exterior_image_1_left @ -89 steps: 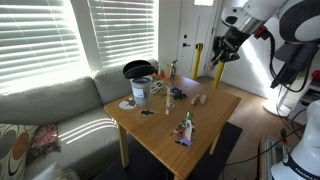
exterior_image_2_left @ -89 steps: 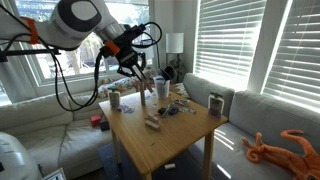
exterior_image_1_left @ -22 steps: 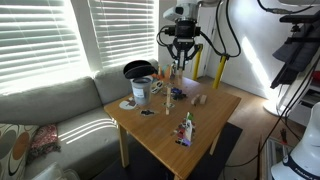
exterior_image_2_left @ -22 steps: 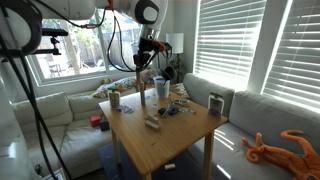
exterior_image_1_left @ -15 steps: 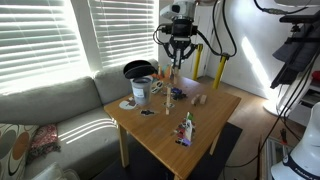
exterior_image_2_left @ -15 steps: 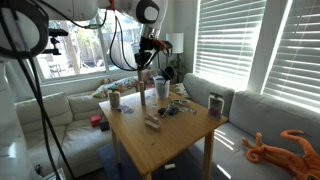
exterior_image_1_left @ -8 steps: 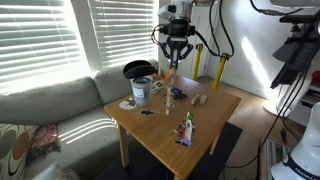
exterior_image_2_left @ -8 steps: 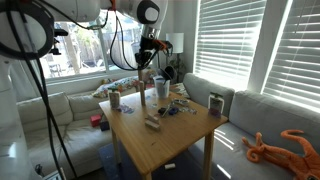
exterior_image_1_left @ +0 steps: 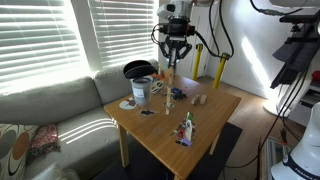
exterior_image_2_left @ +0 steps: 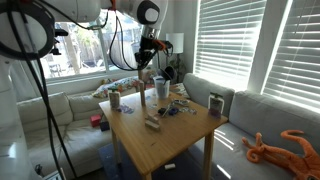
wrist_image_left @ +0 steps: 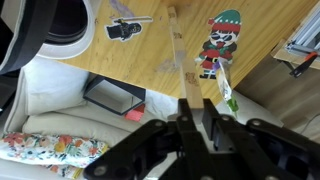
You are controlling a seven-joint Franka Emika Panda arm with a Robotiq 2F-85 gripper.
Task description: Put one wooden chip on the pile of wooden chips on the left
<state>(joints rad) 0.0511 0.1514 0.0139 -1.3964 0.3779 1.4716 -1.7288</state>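
Wooden table [exterior_image_1_left: 160, 126]; gripper [wrist_image_left: 198, 110] above, seemingly closed.

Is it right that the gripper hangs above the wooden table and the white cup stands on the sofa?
No: the white cup stands on the wooden table, not the sofa, as an exterior view shows. The gripper does hang above it.

Morning light falls on a wooden table [exterior_image_1_left: 165, 140] carrying a white bucket-like cup [exterior_image_1_left: 141, 91], a green-and-white bottle [exterior_image_1_left: 186, 129] near one edge, and small tan wooden chips [exterior_image_1_left: 200, 99] farther back.
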